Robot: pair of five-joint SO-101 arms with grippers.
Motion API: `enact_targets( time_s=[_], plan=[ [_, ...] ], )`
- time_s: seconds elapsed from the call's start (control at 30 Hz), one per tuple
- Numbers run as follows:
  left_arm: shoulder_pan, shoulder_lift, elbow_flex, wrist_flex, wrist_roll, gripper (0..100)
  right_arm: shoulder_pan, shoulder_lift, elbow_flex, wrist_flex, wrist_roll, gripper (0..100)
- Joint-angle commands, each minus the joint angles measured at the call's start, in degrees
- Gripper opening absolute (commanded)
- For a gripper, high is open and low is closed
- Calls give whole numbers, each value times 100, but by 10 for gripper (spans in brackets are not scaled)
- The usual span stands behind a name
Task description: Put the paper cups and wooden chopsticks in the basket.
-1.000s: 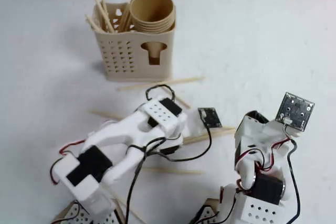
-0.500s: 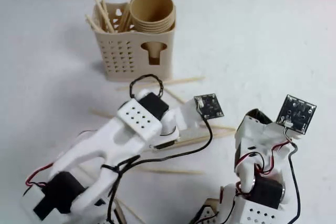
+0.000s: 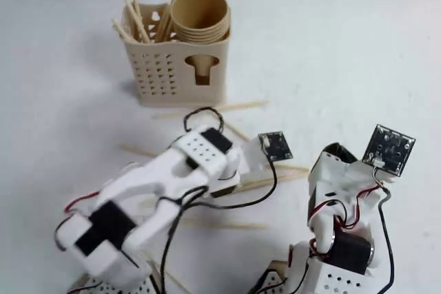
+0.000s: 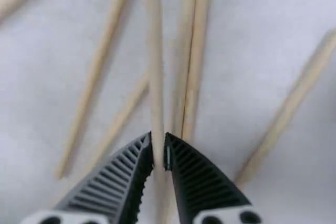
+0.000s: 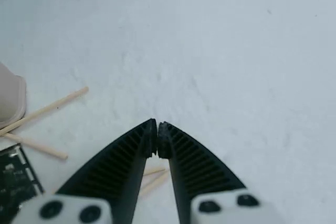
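Observation:
The beige basket [image 3: 176,74] stands at the back left of the table, with stacked paper cups [image 3: 200,15] and several wooden chopsticks [image 3: 138,18] in it. In front of it my left arm [image 3: 200,160] leans low over loose chopsticks [image 3: 234,107] on the table. My left gripper [image 4: 159,153] is shut on one chopstick [image 4: 154,51], which runs straight out from between the fingertips. Other chopsticks [image 4: 191,51] lie right beside it. My right gripper [image 5: 157,139] is shut with nothing in it, above bare table.
More chopsticks lie scattered on the white table: one [image 3: 227,224] near the front and one [image 3: 134,150] to the left of the left arm. The right arm [image 3: 344,197] sits folded at the front right. The basket's corner [image 5: 10,100] shows in the right wrist view.
The left arm's elbow swung out to the left and came back, while its wrist stayed over the loose chopsticks. The right arm has not moved.

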Motion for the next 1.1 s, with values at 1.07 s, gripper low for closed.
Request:
enact_targets(
  time_s=[1.07],
  plan=[
    [708, 541, -1002, 343, 932, 223, 57, -22, 9, 92, 0, 19]
  ],
)
